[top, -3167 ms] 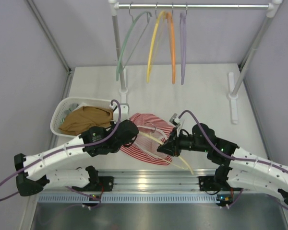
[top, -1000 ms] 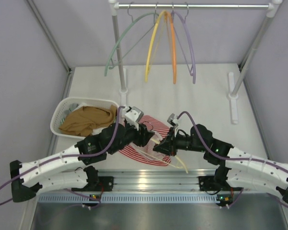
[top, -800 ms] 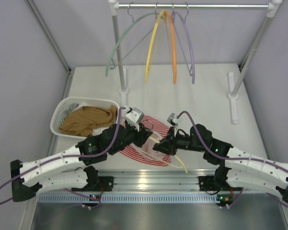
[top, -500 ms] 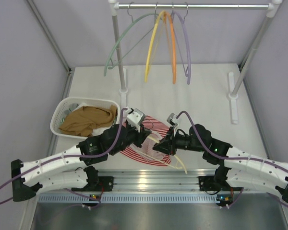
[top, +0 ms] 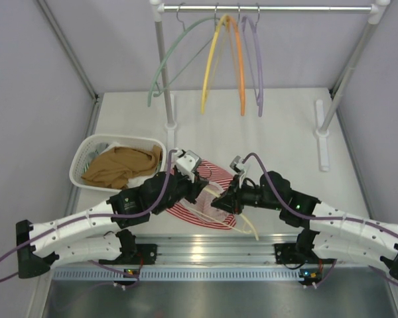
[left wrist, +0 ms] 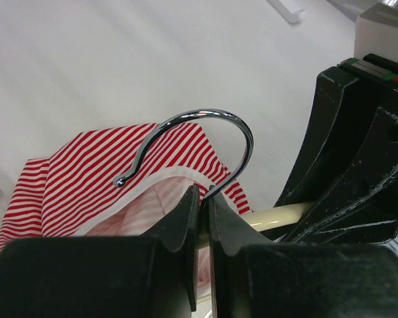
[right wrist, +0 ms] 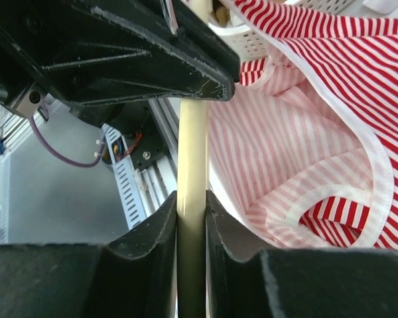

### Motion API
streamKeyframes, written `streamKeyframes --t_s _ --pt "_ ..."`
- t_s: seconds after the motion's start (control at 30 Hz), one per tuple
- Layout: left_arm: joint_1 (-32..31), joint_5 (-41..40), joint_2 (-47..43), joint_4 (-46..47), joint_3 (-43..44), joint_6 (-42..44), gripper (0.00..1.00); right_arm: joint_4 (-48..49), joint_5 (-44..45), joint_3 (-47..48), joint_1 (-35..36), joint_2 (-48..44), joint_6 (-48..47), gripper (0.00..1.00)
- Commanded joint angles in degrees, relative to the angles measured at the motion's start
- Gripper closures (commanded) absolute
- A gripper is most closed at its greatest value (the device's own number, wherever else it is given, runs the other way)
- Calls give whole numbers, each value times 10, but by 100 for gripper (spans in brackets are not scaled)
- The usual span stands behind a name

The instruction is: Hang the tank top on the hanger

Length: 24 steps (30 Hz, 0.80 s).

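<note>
The red-and-white striped tank top [top: 202,199] lies on the table between my arms; it also shows in the left wrist view [left wrist: 86,175] and the right wrist view [right wrist: 331,99]. The pale cream hanger [top: 247,225] is held in the air above it. My left gripper [top: 200,184] is shut on the base of the hanger's metal hook [left wrist: 205,132]. My right gripper [top: 220,201] is shut on the hanger's cream arm [right wrist: 192,152]. The two grippers stand almost touching over the tank top.
A white basket [top: 86,152] holding a tan-brown garment [top: 119,165] stands at the left. A rail [top: 265,8] at the back carries green, yellow, orange and purple hangers [top: 215,59]. The rack's feet [top: 324,142] stand on the table.
Since 3.2 s ago my left gripper has moved right and taken hold of the hook. In the last second both grippers barely move; the hangers on the rail swing.
</note>
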Motion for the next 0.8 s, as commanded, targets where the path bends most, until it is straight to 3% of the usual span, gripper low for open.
streamKeyframes --t_s 0.0,0.27,0.43,0.57,0.63,0.7,0.77 --pt "1 -14 -4 29 5 -5 100 -2 46 40 8 0 -8 79" --pt "0 -19 -9 17 -2 3 100 -48 89 51 8 -29 5 43" --pt "-1 -25 -12 12 -4 3 100 -90 151 61 7 -66 26 33" --pt "-1 -29 -19 5 -8 4 100 -189 265 90 5 -86 54 30" --pt "-2 -28 -23 2 -8 5 100 -225 288 100 -9 -75 69 35" --pt "-2 -29 -27 0 -9 5 100 -241 275 92 -31 -59 86 40" --pt "-2 -28 -30 0 -9 5 100 -224 203 72 -86 -53 101 50"
